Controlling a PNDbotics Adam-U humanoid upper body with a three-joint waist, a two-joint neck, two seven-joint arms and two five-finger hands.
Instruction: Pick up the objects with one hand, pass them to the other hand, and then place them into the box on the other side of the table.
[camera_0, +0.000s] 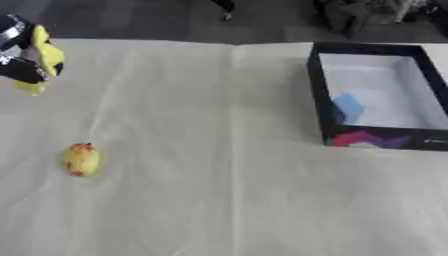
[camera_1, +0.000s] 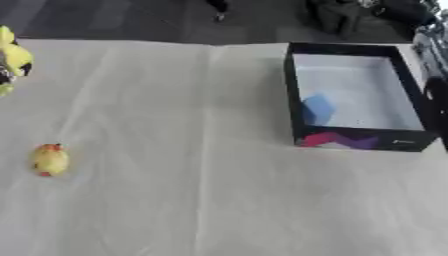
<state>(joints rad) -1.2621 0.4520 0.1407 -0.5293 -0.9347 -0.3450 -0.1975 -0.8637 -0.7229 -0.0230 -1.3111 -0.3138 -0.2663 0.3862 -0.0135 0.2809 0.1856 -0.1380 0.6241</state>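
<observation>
My left hand (camera_0: 17, 62) is raised at the far left edge, its black fingers curled round a yellow object (camera_0: 45, 54) whose lower end (camera_0: 31, 89) pokes out below the hand. A small yellow toy with orange-red marks (camera_0: 80, 159) lies on the table at the near left, well below that hand. The black box with a white inside (camera_0: 317, 90) stands at the right, and a blue object (camera_0: 347, 107) leans in its near left corner. A dark blurred part of my right arm (camera_1: 436, 95) shows at the right edge beside the box; its hand shape is unclear.
A pale cloth (camera_0: 210, 190) covers the table. The box's near wall carries a pink and purple print (camera_0: 367, 139). Dark floor and some dark items (camera_0: 350, 15) lie beyond the table's far edge.
</observation>
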